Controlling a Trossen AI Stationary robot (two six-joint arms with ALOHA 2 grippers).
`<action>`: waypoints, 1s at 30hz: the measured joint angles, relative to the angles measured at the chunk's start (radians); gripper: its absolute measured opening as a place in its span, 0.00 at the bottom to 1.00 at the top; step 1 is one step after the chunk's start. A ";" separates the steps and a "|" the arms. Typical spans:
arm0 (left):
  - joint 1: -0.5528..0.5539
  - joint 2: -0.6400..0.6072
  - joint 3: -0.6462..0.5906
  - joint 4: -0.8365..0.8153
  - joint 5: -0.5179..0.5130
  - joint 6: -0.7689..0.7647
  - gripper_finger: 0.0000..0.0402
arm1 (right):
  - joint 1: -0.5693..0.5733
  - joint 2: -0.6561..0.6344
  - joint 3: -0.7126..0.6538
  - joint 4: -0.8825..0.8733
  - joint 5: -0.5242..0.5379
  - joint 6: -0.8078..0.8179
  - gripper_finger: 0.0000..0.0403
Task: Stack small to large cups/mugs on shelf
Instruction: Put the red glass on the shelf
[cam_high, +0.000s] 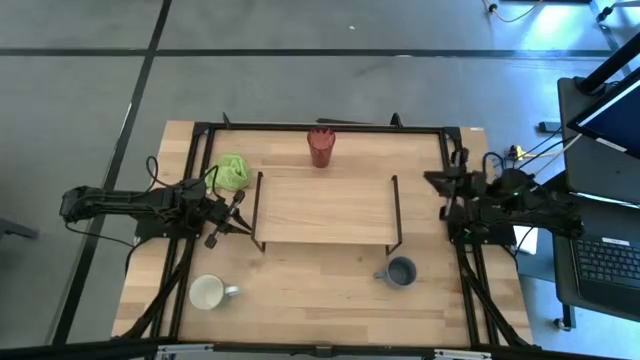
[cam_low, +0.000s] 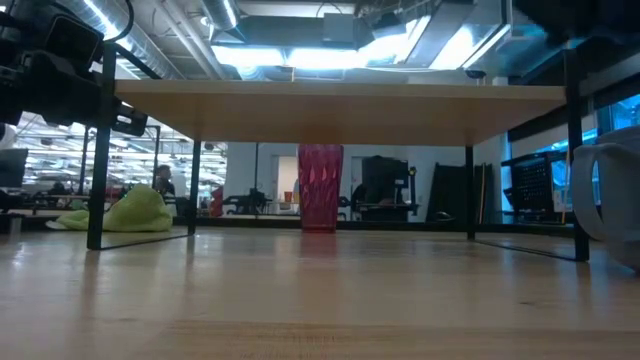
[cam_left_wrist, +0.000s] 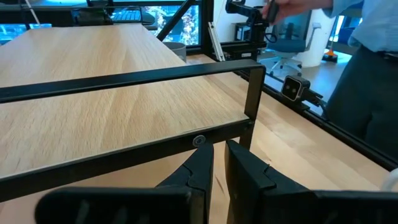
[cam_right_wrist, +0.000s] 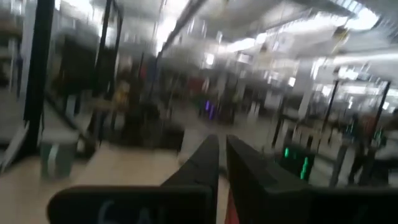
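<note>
The light-wood shelf (cam_high: 325, 210) stands on black wire legs in the middle of the table; the low view shows its board (cam_low: 340, 105) from below. The red tumbler (cam_high: 321, 148) (cam_low: 320, 187) stands upright on the table behind it. The white mug (cam_high: 208, 292) stands near the table's near-left corner. The grey-blue mug (cam_high: 400, 271) (cam_low: 605, 190) stands in front of the shelf's right end. My left gripper (cam_high: 240, 215) (cam_left_wrist: 219, 163) is shut and empty, just off the shelf's left end. My right gripper (cam_right_wrist: 222, 155) is shut and empty at the table's right edge.
A green cloth-like lump (cam_high: 232, 172) (cam_low: 135, 212) lies on the table off the shelf's far-left corner. A black frame (cam_high: 200, 135) runs around the tabletop. A laptop (cam_high: 608, 262) sits on a stand to the right of the table. A person (cam_left_wrist: 367, 74) stands beyond the table.
</note>
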 joint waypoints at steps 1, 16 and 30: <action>0.000 0.000 0.000 0.000 0.000 0.000 0.09 | 0.000 0.000 0.000 -0.048 0.000 0.000 0.08; 0.000 0.000 0.000 0.000 0.000 -0.001 0.09 | 0.000 0.002 -0.002 0.080 0.034 0.001 0.08; 0.000 0.000 0.000 0.000 0.000 -0.001 0.09 | 0.001 0.527 0.407 0.190 0.073 -0.132 0.08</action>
